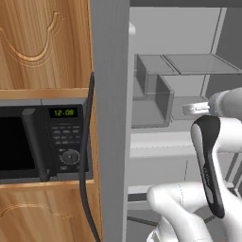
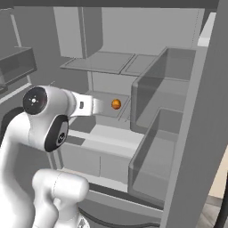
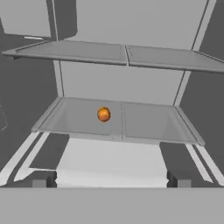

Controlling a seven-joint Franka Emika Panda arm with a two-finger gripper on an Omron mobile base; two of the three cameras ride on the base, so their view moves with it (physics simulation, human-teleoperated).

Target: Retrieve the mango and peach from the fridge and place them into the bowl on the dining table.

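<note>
In the left base view, a black microwave (image 1: 45,142) sits in a wooden cabinet (image 1: 42,45) to the left of the fridge (image 1: 111,118), whose open interior lies to the right with pale grey shelves and door bins. A dark cable (image 1: 85,156) hangs down between the microwave and the fridge's grey side wall. The white arm (image 1: 208,156) rises in front of the fridge's lower part and reaches in toward the shelves. In the right base view the arm (image 2: 44,120) points into the fridge (image 2: 196,133), and a small round orange fruit (image 2: 116,104) lies on the fridge's middle shelf (image 2: 104,111), just past the end of the arm; whether it is the mango or the peach cannot be told at this size. In the hand view the same fruit (image 3: 104,114) rests near the centre of the middle shelf (image 3: 144,122), left of the shelf's centre seam, under the upper shelf (image 3: 87,52). The fingers (image 3: 111,181) stand released, spread wide at the bottom of the hand view, well short of the fruit and holding nothing.
</note>
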